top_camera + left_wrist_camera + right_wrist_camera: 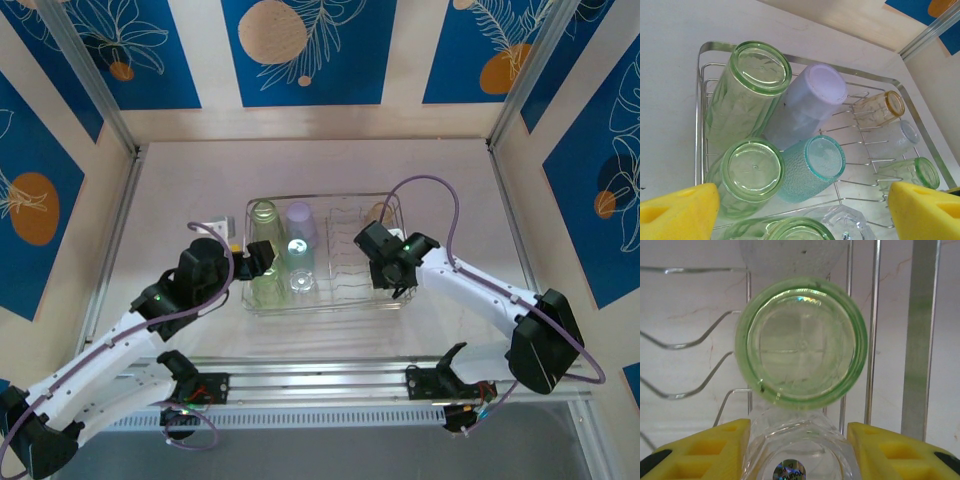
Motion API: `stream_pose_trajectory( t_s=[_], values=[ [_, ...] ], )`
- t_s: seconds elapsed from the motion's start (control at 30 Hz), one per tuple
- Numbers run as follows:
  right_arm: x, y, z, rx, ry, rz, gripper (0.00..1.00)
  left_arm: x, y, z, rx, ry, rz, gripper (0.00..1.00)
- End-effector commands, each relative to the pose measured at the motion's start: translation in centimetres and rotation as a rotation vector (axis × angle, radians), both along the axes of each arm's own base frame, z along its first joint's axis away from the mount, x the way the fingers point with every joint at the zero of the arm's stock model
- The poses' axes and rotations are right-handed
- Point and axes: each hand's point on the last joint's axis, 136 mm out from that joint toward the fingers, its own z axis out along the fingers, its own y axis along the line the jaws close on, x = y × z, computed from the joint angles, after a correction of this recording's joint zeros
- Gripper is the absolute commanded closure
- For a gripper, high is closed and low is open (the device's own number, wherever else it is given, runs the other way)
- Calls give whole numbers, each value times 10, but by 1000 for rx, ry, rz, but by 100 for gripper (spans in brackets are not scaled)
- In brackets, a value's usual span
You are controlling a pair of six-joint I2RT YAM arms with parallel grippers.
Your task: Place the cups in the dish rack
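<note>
The wire dish rack point(390, 203) sits mid-table, with several cups standing upside down at its left end: two green ones point(760, 67) point(751, 167), a lilac one point(815, 95) and a teal one point(817, 162). An amber cup point(885, 106), a clear one point(900, 136) and a green one point(915, 172) stand among the tines. My left gripper point(800, 200) hangs open above another green cup point(795, 231) and a clear one point(860, 222). My right gripper point(798, 455) is shut on a clear cup point(797, 437) with a sticker, right in front of a green cup point(801, 342).
Upright wire tines point(687, 342) and the rack's side rails point(872, 330) surround the right gripper. Bare pale tabletop point(180, 190) lies around the rack. Patterned walls point(310, 50) close in the back and sides, and a metal rail point(320, 380) runs along the near edge.
</note>
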Motion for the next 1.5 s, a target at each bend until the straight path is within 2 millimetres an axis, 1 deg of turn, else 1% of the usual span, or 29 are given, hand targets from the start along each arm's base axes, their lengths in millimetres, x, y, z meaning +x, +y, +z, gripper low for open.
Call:
stream_pose_trajectory(
  t_s=[0.0,0.03,0.1,0.17,0.3,0.5,0.53,0.57,0.63,0.67,0.73,0.8,0.9,0.97,1.03,1.17,1.33,1.47],
  values=[
    [-2,-7,-15,-36,-8,-35,97,-3,7,-2,39,-8,9,13],
    [-3,-7,-17,-33,-7,-37,93,-3,8,-2,44,-8,10,13],
    [-3,-7,-23,-22,-16,-40,92,-4,10,-2,56,-8,13,12],
    [0,-4,-26,3,-40,-49,94,-5,13,-2,67,-10,19,12],
    [8,0,-25,36,-93,-47,100,-8,18,-1,76,-16,29,11],
    [10,0,-26,14,-81,-55,99,-10,22,-3,84,-12,34,10],
    [9,0,-26,14,-72,-53,96,-10,22,-3,84,-12,34,10],
    [8,1,-26,15,-63,-51,91,-10,22,-4,84,-9,34,10],
    [4,2,-24,16,-33,-52,70,-10,21,-5,86,-7,34,10],
    [2,1,-24,13,-10,-53,62,-10,22,-4,87,-7,34,10],
    [-3,1,-20,3,33,-53,52,-10,22,-4,89,-8,34,10],
    [-5,1,-16,-3,65,-48,50,-10,22,-5,92,-7,32,10],
    [-9,-1,-10,-9,101,-50,49,-11,22,-6,92,-2,31,10],
    [-12,-3,-9,1,130,-56,47,-11,22,-7,92,1,30,10],
    [-15,-4,-9,17,164,-65,44,-12,22,-8,94,4,29,9],
    [-18,-5,-7,40,193,-67,42,-13,23,-9,99,3,30,9],
    [-16,-5,-10,52,207,-69,43,-13,23,-11,100,5,29,9],
    [-12,-7,-9,52,162,-83,45,-13,24,-12,101,5,30,9]
  ],
)
